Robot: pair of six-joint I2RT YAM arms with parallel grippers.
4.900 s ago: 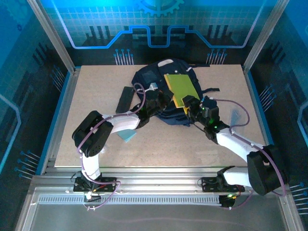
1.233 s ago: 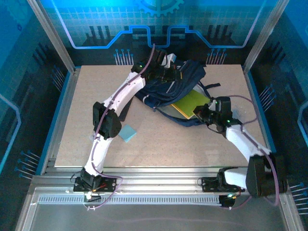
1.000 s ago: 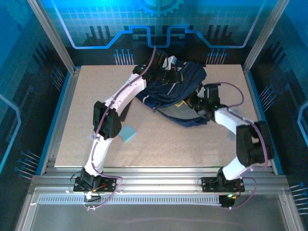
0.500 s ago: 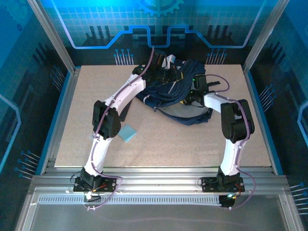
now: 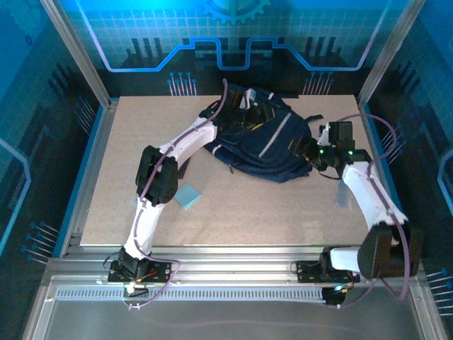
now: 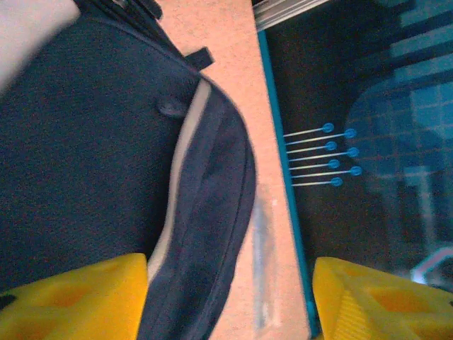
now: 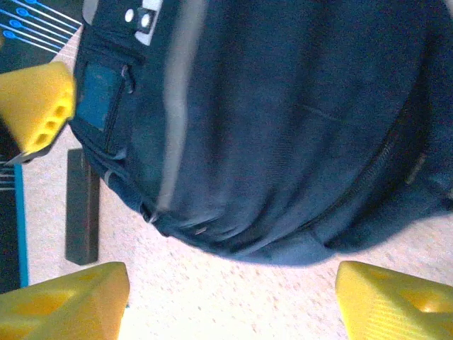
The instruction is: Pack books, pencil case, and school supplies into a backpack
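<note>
Top external | backpack (image 5: 265,142) contents hidden | left end effector (image 6: 226,297), right end effector (image 7: 230,301): both spread

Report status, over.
Left end effector open, right end effector open. Backpack lying on table. Pencil case, light-blue pad, clear item outside it.

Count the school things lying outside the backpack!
3: the light-blue pad beside the left arm, the black pencil case beside the backpack, and a clear item right of the backpack. Others may be hidden inside.
</note>
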